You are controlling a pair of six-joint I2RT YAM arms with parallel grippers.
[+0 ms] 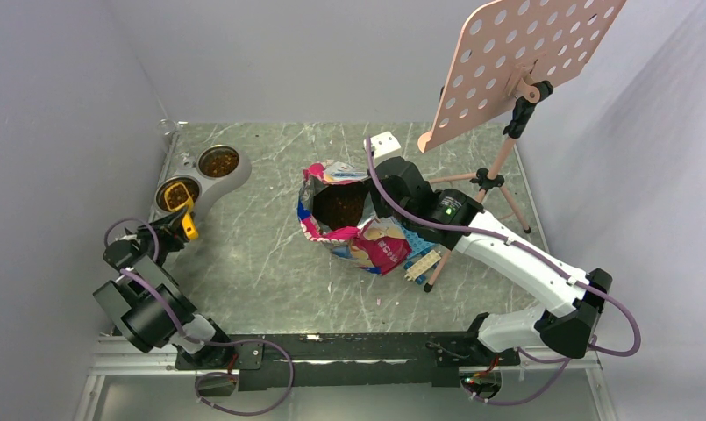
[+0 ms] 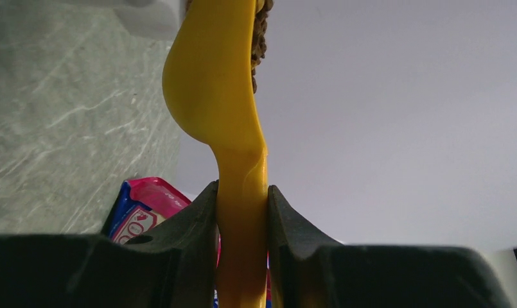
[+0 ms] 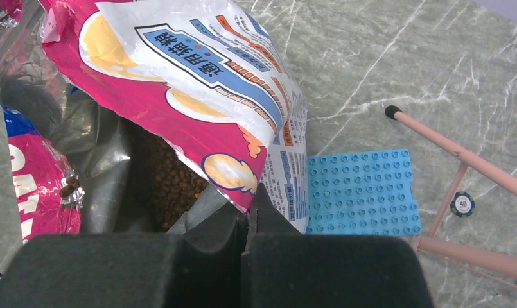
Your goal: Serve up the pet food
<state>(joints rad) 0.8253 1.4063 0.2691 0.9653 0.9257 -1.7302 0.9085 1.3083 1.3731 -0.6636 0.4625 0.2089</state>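
Holding scoop [image 2: 210, 96] of pet food [image 2: 261, 32]

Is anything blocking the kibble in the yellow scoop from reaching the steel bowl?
Nothing visible. The left end effector grips the orange-yellow plastic scoop, loaded with dark-brown kibble, at the rim of the nearer round steel bowl, whose opening is uncovered.

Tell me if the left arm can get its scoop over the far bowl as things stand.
Probably yes. The left gripper holds the scoop at the near bowl. The far bowl sits just beyond it with nothing between. The right gripper is well away, clamped on the pouch.
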